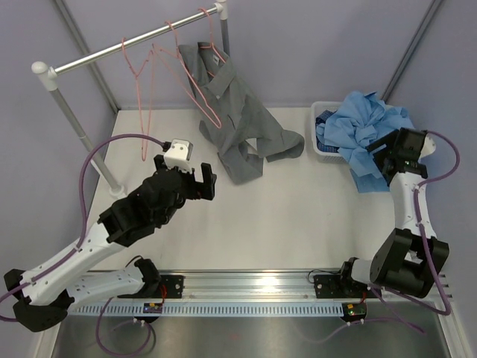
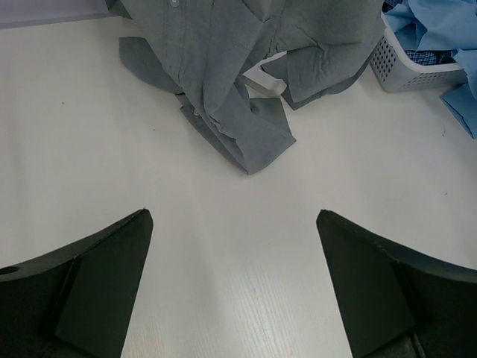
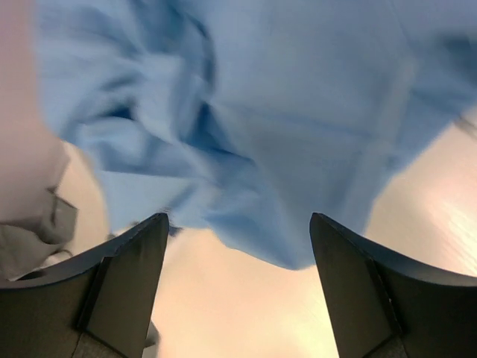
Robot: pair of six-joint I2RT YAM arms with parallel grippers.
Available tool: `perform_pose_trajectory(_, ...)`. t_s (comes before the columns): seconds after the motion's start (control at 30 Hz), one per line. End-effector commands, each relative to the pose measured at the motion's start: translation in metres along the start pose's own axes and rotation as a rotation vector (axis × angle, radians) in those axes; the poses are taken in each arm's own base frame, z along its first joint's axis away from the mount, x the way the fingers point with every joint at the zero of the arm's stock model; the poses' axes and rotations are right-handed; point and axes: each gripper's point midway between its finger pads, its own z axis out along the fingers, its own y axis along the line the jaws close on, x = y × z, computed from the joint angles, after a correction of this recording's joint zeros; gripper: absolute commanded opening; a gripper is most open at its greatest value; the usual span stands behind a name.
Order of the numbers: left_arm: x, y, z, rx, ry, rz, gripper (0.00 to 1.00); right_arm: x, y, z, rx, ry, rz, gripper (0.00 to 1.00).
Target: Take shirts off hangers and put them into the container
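Nearest the lens in the top view, a silver mounting rail (image 1: 246, 287) runs along the 6 o'clock edge of the white bench (image 1: 298, 216), with both arm bases on it. From the 7 o'clock corner the left arm reaches toward the middle. Its left claw (image 1: 200, 180) (image 2: 232, 216) is spread as wide as it goes and holds nothing, hanging above bare bench.

At 12 o'clock from that claw, near but apart, lies the plain grey button-up shirt (image 1: 242, 123) (image 2: 223, 67). Its collar hangs on a pink-red wire hanger (image 1: 212, 115) hooked on the metal rack bar (image 1: 134, 45) at 11 o'clock, while its lower half is crumpled on the bench. Two empty pink-red wire hangers (image 1: 140, 97) dangle from the same bar, toward its 9 o'clock end.

At 2 o'clock sits the white lattice-sided plastic basket (image 1: 322, 112) (image 2: 402, 67). The plain light blue shirt (image 1: 365, 127) (image 3: 253, 112) is heaped on it and spills over its 5 o'clock side onto the bench. A patch of dark blue checked cloth (image 2: 426, 56) shows inside the basket under it.

The right claw (image 1: 381, 153) (image 3: 238, 218) hangs at the 4 o'clock side of the heap. Its jaws are wide apart and grip nothing, and the blue cloth, blurred in the wrist view, lies just past the fingertips.
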Motion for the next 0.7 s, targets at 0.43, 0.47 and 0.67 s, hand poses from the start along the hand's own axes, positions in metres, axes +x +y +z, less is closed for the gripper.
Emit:
perform_pose_trajectory(0.43,-0.017,0.002,-0.014,0.032,-0.066,-0.047,0.99,0.015,0.006,0.032,-0.191,-0.065,0.074,0.53)
perform_pose_trajectory(0.47,-0.017,0.003,-0.014,0.027,-0.069,-0.050,0.99,0.011,0.011,0.029,-0.207,-0.071,0.063,0.44)
perform_pose_trajectory(0.67,-0.017,0.006,-0.012,0.005,-0.070,-0.034,0.99,-0.023,0.081,0.010,-0.311,-0.095,-0.089,0.06)
